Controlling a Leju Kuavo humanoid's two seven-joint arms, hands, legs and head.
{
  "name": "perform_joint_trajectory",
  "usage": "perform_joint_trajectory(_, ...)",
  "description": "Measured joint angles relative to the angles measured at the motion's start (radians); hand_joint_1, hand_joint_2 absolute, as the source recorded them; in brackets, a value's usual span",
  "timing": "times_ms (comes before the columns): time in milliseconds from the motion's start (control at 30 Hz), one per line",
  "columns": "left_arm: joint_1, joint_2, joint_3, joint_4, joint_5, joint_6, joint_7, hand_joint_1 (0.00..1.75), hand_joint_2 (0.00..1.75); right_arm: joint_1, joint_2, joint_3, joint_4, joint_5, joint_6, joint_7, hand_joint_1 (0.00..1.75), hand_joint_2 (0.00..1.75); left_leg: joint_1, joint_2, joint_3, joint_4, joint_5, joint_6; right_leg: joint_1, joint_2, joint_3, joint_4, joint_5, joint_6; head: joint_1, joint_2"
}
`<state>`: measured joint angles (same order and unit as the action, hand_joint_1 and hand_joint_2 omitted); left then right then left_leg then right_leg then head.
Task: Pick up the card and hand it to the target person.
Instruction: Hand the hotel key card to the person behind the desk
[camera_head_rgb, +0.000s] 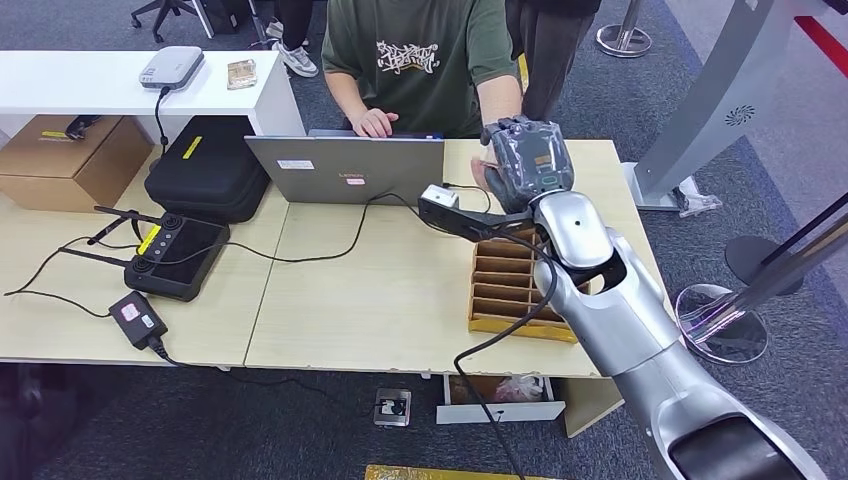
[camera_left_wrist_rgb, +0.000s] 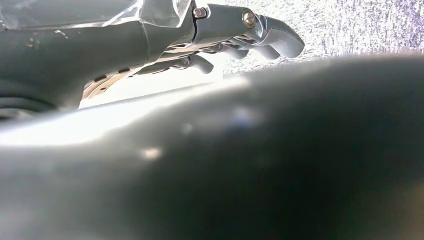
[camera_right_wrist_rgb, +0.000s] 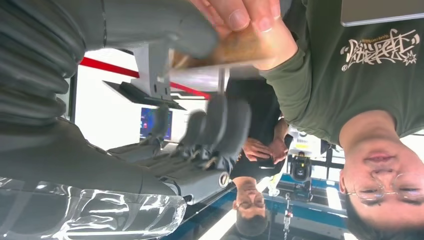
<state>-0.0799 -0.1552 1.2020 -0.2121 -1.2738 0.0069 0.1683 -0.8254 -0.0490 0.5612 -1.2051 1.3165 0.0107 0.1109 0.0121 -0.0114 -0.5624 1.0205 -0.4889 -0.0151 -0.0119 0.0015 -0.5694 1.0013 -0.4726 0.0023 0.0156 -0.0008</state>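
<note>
Card (camera_right_wrist_rgb: 235, 50) between right hand (camera_head_rgb: 527, 160) fingers (camera_right_wrist_rgb: 220, 120) and person's hand (camera_right_wrist_rgb: 245, 22), wrist view.

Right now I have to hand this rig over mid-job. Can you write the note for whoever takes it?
Right hand: raised over the far table edge, fingers opened to let the card go.
Person's hand: already touching the card in the right wrist view.
Left hand: hanging down, fingers curled, nothing in it.
Done: card picked up and offered to the seated person.
Left: withdraw the arm.
</note>
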Motion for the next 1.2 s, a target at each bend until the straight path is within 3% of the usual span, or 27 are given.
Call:
perform_joint_trajectory(333,0.0,0.0,0.0,0.0,0.003,0.002,0.0,0.0,0.0,0.006,0.007,0.0,-0.017,0.0,-0.015,-0.011,0.0,1.75,0.0,0.0,0.0,0.0,0.0,0.0,0.0,0.0,0.0,0.0,0.0,0.0,0.0,0.0)
perform_joint_trajectory(567,-0.001,0.0,0.003,0.0,0.01,0.004,-0.005,0.0,0.0,0.064,0.007,0.0,-0.085,-0.002,-0.019,-0.012,0.0,1.75,0.0,0.0,0.0,0.0,0.0,0.0,0.0,0.0,0.0,0.0,0.0,0.0,0.0,0.0)
perform_joint_trajectory(733,-0.003,-0.001,0.009,0.0,0.014,0.005,-0.006,0.0,0.0,0.168,0.003,-0.012,-0.093,-0.036,-0.055,-0.009,0.0,1.75,0.0,0.0,0.0,0.0,0.0,0.0,0.0,0.0,0.0,0.0,0.0,0.0,0.0,0.0)
perform_joint_trajectory(967,-0.002,-0.001,0.014,0.0,0.018,0.006,0.009,0.0,0.0,0.35,-0.011,-0.098,-0.148,-0.188,-0.214,-0.091,0.0,1.75,0.0,0.0,0.0,0.0,-0.001,0.0,0.0,0.0,-0.001,0.0,0.0,0.0,0.0,0.0)
perform_joint_trajectory(1067,-0.001,0.0,0.017,0.0,0.018,0.005,0.001,0.0,0.0,0.418,-0.016,-0.142,-0.195,-0.186,-0.272,-0.114,0.0,1.75,0.0,0.0,0.0,0.0,-0.001,0.0,0.0,0.0,-0.001,-0.001,0.0,0.0,0.0,0.0)
perform_joint_trajectory(1200,0.0,0.001,0.019,0.0,0.021,0.004,-0.011,0.0,0.0,0.475,-0.019,-0.177,-0.234,-0.178,-0.281,-0.132,0.0,1.75,0.0,0.0,0.0,0.0,-0.001,0.0,0.0,0.0,-0.001,0.0,0.0,0.0,0.0,0.0)
